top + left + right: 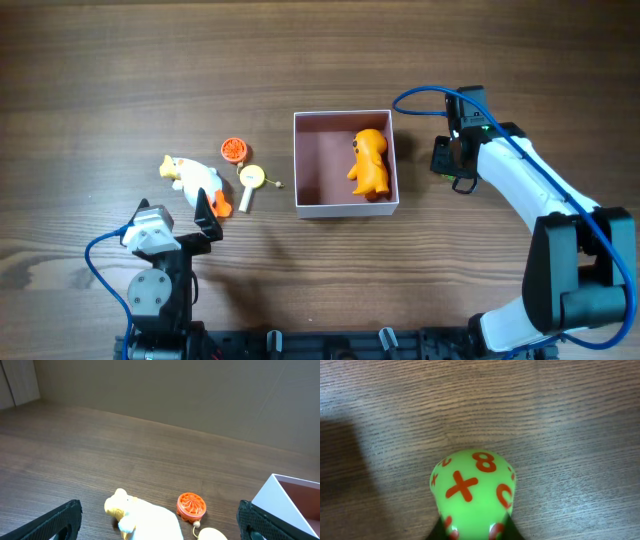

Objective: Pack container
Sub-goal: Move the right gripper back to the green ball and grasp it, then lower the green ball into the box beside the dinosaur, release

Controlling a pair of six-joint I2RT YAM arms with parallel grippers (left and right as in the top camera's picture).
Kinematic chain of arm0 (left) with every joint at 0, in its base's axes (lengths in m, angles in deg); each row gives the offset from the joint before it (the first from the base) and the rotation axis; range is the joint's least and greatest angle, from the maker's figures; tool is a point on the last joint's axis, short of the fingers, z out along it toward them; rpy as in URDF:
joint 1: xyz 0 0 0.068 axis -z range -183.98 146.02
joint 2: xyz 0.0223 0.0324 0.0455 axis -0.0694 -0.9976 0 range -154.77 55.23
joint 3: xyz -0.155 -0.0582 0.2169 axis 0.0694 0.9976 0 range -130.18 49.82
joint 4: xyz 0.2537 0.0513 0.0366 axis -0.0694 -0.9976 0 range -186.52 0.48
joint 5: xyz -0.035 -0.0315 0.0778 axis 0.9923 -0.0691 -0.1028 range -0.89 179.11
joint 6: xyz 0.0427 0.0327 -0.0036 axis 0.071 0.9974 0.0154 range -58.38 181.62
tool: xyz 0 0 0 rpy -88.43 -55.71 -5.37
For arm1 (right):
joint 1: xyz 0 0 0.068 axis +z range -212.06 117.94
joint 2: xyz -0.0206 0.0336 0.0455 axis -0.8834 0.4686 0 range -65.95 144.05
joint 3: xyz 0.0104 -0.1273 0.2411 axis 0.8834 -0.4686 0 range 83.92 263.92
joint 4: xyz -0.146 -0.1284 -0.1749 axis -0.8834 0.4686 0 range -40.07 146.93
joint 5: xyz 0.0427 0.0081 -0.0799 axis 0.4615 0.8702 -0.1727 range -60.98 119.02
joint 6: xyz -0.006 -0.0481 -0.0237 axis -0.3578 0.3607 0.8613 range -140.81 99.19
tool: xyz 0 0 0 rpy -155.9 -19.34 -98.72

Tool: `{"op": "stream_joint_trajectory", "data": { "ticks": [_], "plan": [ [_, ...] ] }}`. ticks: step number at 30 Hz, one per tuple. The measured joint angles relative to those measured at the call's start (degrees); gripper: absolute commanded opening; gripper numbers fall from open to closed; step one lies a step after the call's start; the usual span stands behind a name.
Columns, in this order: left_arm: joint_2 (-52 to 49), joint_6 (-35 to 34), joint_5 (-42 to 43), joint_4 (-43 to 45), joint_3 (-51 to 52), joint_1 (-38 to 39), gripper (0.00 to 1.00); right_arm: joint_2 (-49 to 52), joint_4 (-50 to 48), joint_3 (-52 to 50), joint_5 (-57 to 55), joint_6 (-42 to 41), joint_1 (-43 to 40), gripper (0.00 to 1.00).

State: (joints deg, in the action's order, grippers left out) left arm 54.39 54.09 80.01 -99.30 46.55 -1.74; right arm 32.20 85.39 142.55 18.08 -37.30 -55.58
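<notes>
A dark brown wood-grain surface (pixel 100 60) runs back to a plain beige wall (pixel 200 390). The square white-walled container with a pink inside (pixel 322 160) sits mid-surface, open side up, its edges parallel to the surface's. Being square, it has no long axis. An orange toy figure (pixel 369 163) lies inside it, near the right wall. The left claw (pixel 160 510) gapes wide and empty. The right claw (pixel 472 530), just right of the container, grips a green rounded toy with orange symbols (pixel 472 490).

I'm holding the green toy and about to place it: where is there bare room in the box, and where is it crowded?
The container's left half is bare, between its left wall and the orange figure along the right wall. Bare table lies beyond the far wall. Crowded: left of the container, around the duck, orange disc and yellow paddle.
</notes>
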Motion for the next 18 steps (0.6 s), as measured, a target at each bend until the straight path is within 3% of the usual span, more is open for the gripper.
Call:
{"op": "stream_joint_trajectory", "data": {
  "ticks": [9,14,18],
  "plan": [
    [0.0,0.0,0.0,0.0,0.0,0.0,1.0,-13.5,9.0,7.2,1.9,2.0,1.5,0.04],
    [0.0,0.0,0.0,0.0,0.0,0.0,1.0,-27.1,7.0,12.9,5.6,3.4,10.3,0.04],
    [0.0,0.0,0.0,0.0,0.0,0.0,1.0,-32.5,4.0,13.6,7.0,3.8,19.1,0.04]
  ]
}}
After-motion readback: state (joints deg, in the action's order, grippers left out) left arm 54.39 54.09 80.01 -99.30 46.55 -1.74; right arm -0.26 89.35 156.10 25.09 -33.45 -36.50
